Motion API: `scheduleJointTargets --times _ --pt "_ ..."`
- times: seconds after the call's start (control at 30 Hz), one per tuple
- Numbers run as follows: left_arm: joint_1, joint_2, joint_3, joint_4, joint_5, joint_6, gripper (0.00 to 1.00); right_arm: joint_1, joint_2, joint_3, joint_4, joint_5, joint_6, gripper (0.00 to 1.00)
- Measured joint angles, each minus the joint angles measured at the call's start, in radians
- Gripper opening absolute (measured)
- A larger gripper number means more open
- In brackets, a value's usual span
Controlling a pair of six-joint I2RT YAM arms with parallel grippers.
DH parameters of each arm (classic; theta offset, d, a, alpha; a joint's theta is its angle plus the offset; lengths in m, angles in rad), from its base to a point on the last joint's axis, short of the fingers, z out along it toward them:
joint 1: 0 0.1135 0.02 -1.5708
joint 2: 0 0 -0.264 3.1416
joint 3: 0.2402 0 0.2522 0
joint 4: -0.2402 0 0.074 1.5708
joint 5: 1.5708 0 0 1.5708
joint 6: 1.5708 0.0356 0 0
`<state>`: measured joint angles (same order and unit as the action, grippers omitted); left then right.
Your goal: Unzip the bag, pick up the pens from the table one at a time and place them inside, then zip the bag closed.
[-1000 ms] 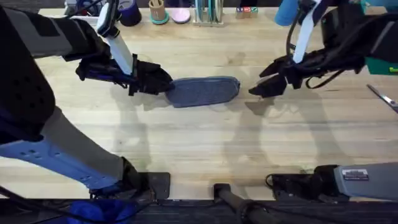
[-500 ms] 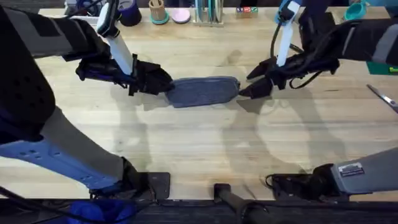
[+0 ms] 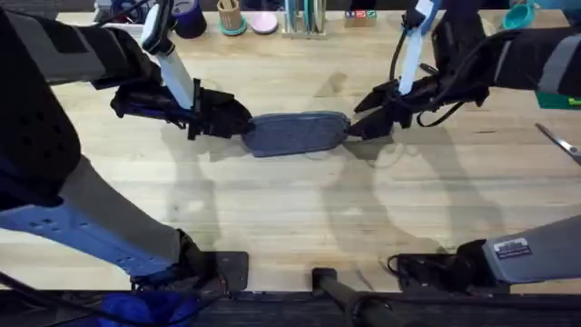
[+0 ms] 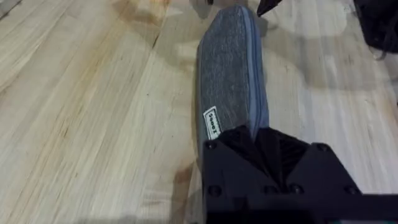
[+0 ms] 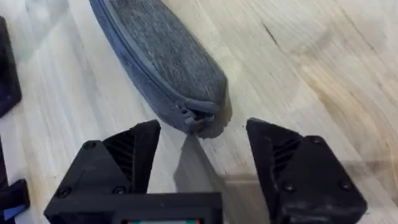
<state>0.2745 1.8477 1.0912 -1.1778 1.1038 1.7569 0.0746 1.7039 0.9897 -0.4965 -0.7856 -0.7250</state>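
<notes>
The blue-grey bag (image 3: 295, 133) lies lengthwise on the table (image 3: 290, 209), its zipper (image 4: 252, 56) closed. My left gripper (image 3: 238, 123) is shut on the bag's left end; the left wrist view shows that end (image 4: 233, 81) clamped between the jaws. My right gripper (image 3: 356, 127) is open at the bag's right end. Its black fingers (image 5: 134, 155) stand either side of the zipper pull (image 5: 189, 117), just short of the bag (image 5: 161, 50) and not touching it. The pens are out of view.
Silver scissors (image 3: 558, 141) lie near the table's right edge. Cups and holders (image 3: 231, 16) line the far edge. Bare wood stretches between the bag and the arm bases at the near edge.
My right gripper has moved left, from clear of the bag to its right end, staying open. The left gripper and the bag have not moved.
</notes>
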Motion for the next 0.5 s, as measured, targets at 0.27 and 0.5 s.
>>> scheduleJointTargets --times 0.27,0.5 --pt "0.000 0.000 0.000 0.000 0.000 0.000 0.042 0.000 0.028 0.000 0.009 -0.016 0.014 0.799" --pt "0.000 0.000 0.000 0.000 0.000 0.000 0.043 0.011 0.029 0.000 0.026 -0.024 0.015 0.766"
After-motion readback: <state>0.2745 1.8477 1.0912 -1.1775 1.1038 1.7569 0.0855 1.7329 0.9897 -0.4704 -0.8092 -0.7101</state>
